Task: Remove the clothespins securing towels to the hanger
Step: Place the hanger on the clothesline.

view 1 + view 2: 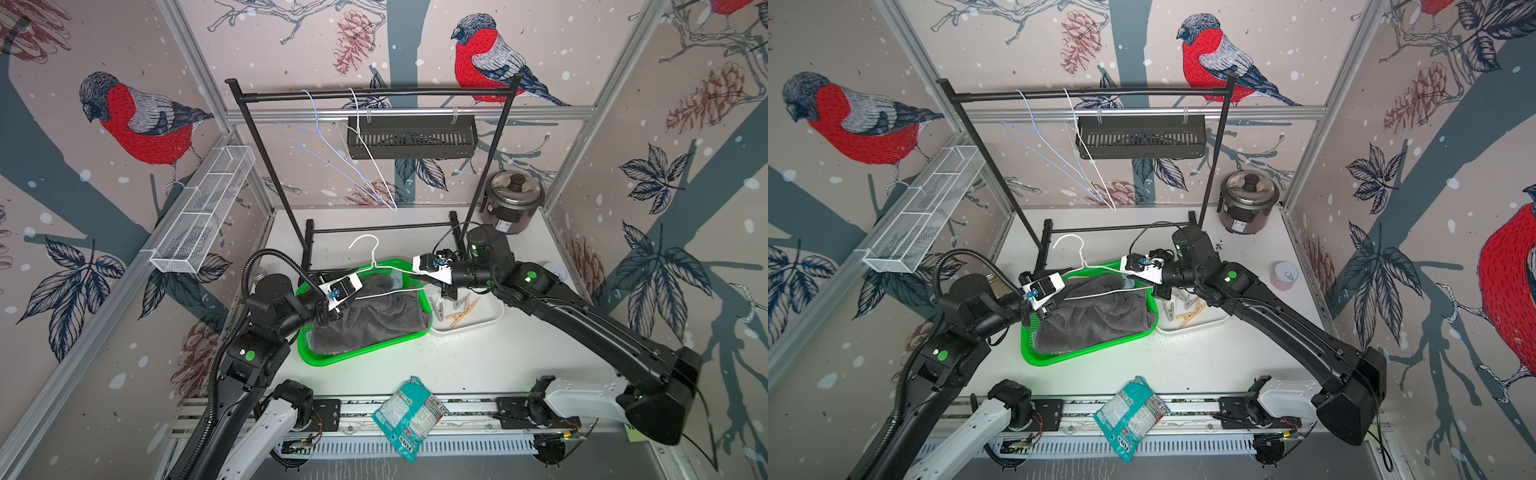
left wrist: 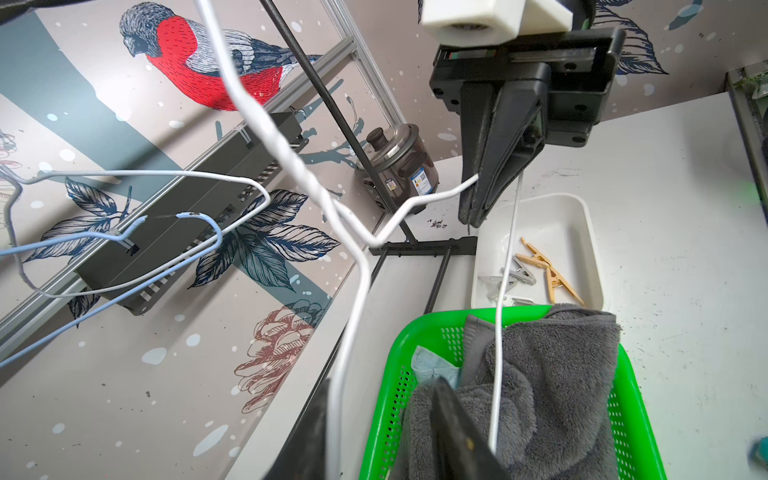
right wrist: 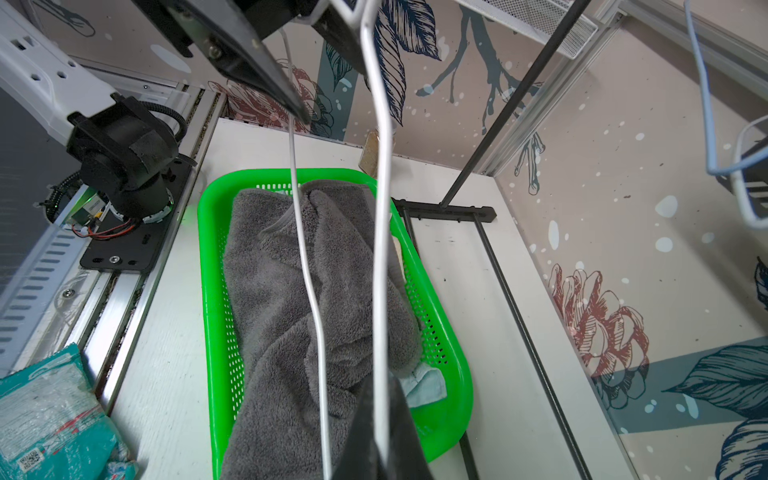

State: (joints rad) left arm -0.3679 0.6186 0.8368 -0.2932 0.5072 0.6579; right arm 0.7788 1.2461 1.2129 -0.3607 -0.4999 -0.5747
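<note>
**Station check: white hanger over basket, pegs in tray**

Room: wall panels (image 1: 291, 41) printed with bullfinches and pine cones enclose a white table (image 1: 478, 365), scuffed and specked with dark marks. On the left wall sits a white mesh shelf (image 1: 203, 208).

At the rear stands a black rack (image 1: 374, 94) with a blue wire hanger (image 1: 316, 124) and a white one (image 1: 374, 166) on its rail. Behind it is a black slotted bin (image 1: 411, 137). A rice cooker (image 1: 513, 199) sits in the right rear corner, and a teal packet (image 1: 409, 415) lies across the front rail.

Left gripper (image 2: 382, 386): jaws apart, with the wire of the white hanger (image 2: 313, 187) running between them.

The green basket (image 3: 205, 291) holds the dark grey towel (image 1: 374, 320).

The clothespins (image 1: 457, 309), tan and grey, lie in the white tray (image 2: 594, 249) just right of the basket.

Right gripper (image 2: 478, 199): clamped tight on the hanger's right end, over the join between basket and tray.

Obscured:
- Both top views hide the left fingers under the wrist housing.
- The light blue towel (image 2: 432, 365) shows only one corner beneath the grey.
- The right gripper covers part of the tray in both top views, so no peg count is possible.
- A pale strip at the basket's far edge cannot be identified.
</note>
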